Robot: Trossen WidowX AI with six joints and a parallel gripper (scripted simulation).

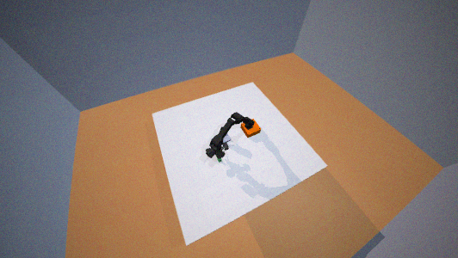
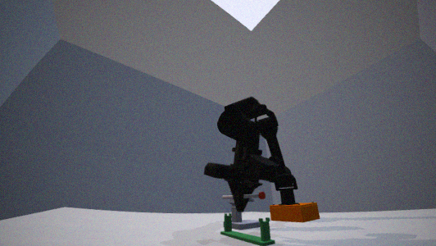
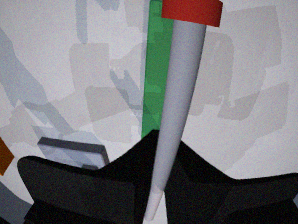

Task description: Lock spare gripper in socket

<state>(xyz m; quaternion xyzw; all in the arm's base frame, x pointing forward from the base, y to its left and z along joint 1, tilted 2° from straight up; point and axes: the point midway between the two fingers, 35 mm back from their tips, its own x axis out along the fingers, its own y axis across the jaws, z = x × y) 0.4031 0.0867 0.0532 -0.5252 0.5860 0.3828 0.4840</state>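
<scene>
My gripper point(image 1: 217, 154) point(image 2: 242, 203) point(image 3: 160, 136) is shut on the lock pin point(image 2: 250, 196) point(image 3: 180, 90), a grey shaft with a red head point(image 2: 261, 195) point(image 3: 192, 8). It grips the shaft near its middle and holds it level, a little above a green cradle point(image 2: 245, 236) point(image 3: 153, 63) point(image 1: 219, 160) with two upright posts. A grey mount point(image 2: 242, 220) stands just behind the cradle, under the fingers; part of it shows at the lower left of the wrist view point(image 3: 73, 151). I cannot make out the spare gripper in any view.
The arm's orange base point(image 1: 250, 128) point(image 2: 294, 211) stands to the right of the mount. Everything sits on a white mat point(image 1: 194, 193) laid on an orange floor point(image 1: 108, 172), with grey walls around.
</scene>
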